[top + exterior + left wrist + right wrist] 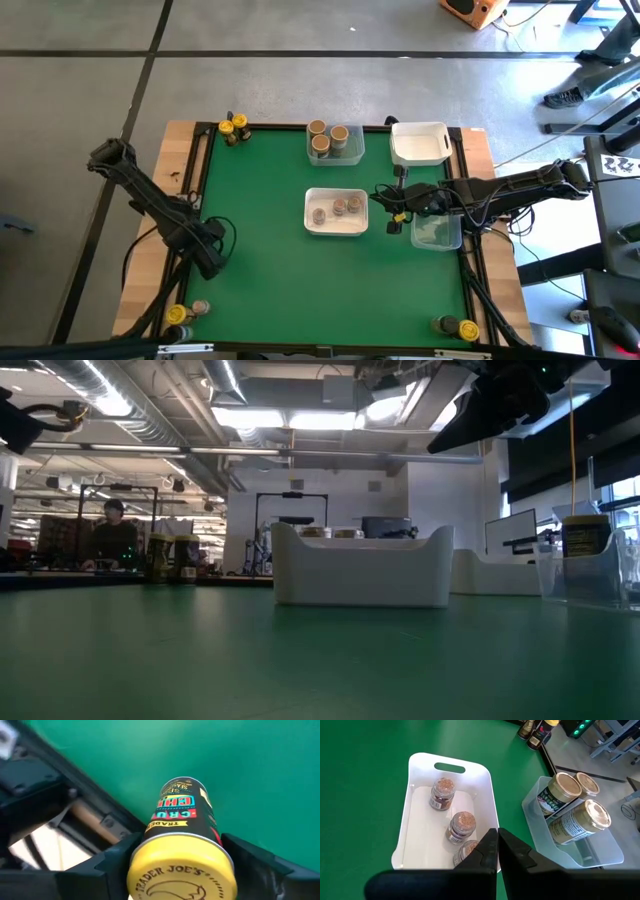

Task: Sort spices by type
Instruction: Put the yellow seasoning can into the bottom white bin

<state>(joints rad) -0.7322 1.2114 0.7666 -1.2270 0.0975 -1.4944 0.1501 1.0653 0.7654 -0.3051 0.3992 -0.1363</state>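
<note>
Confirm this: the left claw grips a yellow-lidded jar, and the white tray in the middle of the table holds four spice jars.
Not quite. The white tray holds three spice jars, not four, as the right wrist view shows. The rest stands: the left claw grips the yellow-lidded jar.

We see bright ceiling lights [250,415] glaring at twelve o'clock, leaving the low view dim and foreground blurred.
</note>
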